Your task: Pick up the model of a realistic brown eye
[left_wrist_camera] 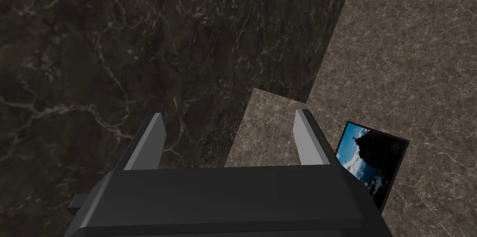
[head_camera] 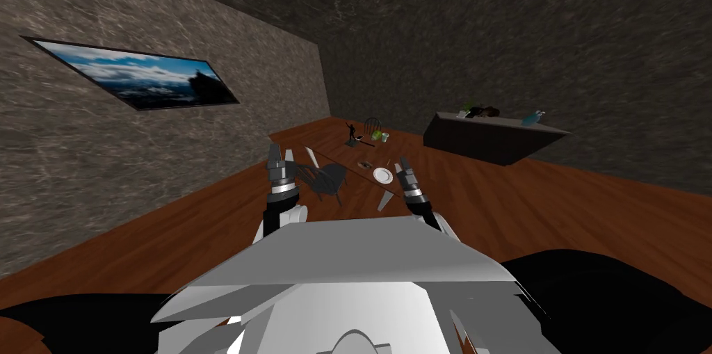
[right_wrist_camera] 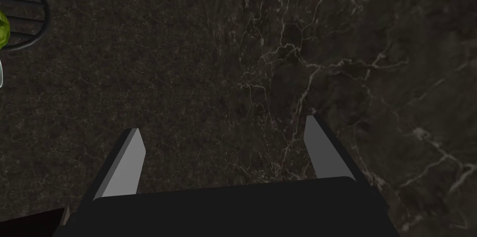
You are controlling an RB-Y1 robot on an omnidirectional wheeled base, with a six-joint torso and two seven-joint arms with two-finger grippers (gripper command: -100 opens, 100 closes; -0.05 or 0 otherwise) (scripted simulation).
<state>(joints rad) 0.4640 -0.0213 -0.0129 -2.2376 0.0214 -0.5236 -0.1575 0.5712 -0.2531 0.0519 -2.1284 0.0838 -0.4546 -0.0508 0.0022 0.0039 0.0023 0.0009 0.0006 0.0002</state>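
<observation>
A long brown table (head_camera: 348, 162) stands well ahead of me in the head view. It carries a dark figurine (head_camera: 353, 133), a green object (head_camera: 376, 135), a white plate (head_camera: 382, 175) and a small flat item (head_camera: 363, 163). No brown eye model can be told apart at this distance. My left gripper (head_camera: 280, 154) is raised in front of my chest, its fingers open and empty (left_wrist_camera: 229, 114). My right gripper (head_camera: 403, 165) is raised beside it, also open and empty (right_wrist_camera: 222, 125). Both are far short of the table.
A grey chair (head_camera: 327, 181) stands at the table's near left side and a round-backed chair (head_camera: 373, 122) at its far end. A dark counter (head_camera: 487, 138) at the right holds green and dark items and a blue bottle (head_camera: 532, 118). Wooden floor lies between.
</observation>
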